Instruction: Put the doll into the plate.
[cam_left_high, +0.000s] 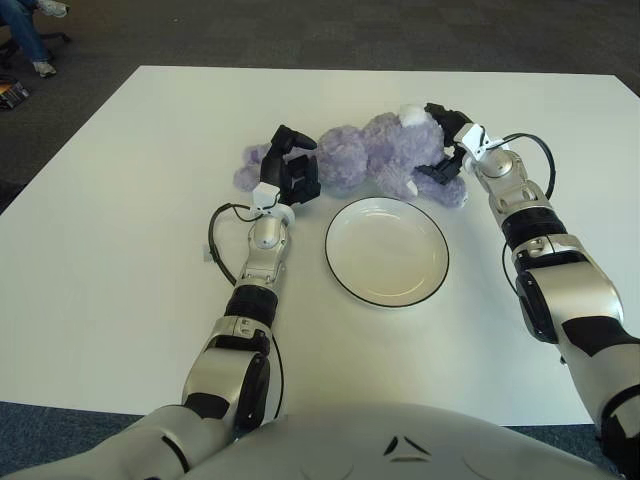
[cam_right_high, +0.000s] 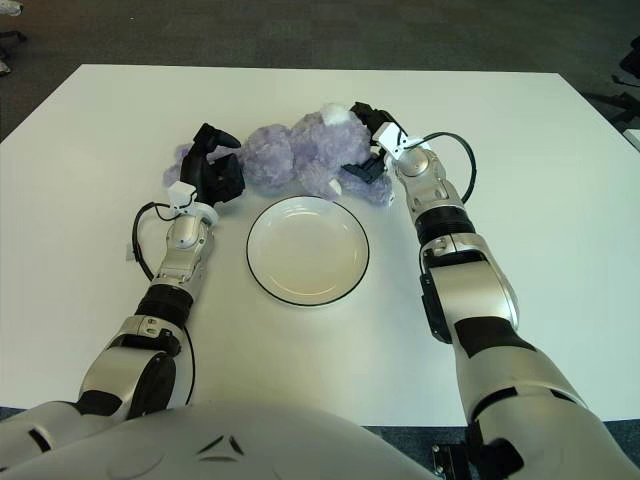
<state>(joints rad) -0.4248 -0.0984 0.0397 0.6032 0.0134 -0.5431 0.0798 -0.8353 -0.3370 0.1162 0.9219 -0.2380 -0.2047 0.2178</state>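
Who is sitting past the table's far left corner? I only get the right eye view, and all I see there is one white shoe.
Observer: Only legs in blue jeans show. The rest of the person is out of view.
Operator: What else is on the floor there?
Observer: A dark flat thing lies on the carpet off the table's left side. I can't tell what it is.
Operator: Is that person close to the doll?
Observer: No. A second white shoe shows on the floor, far from the purple plush doll that the right robot hand grips, with the left robot hand at its other end.
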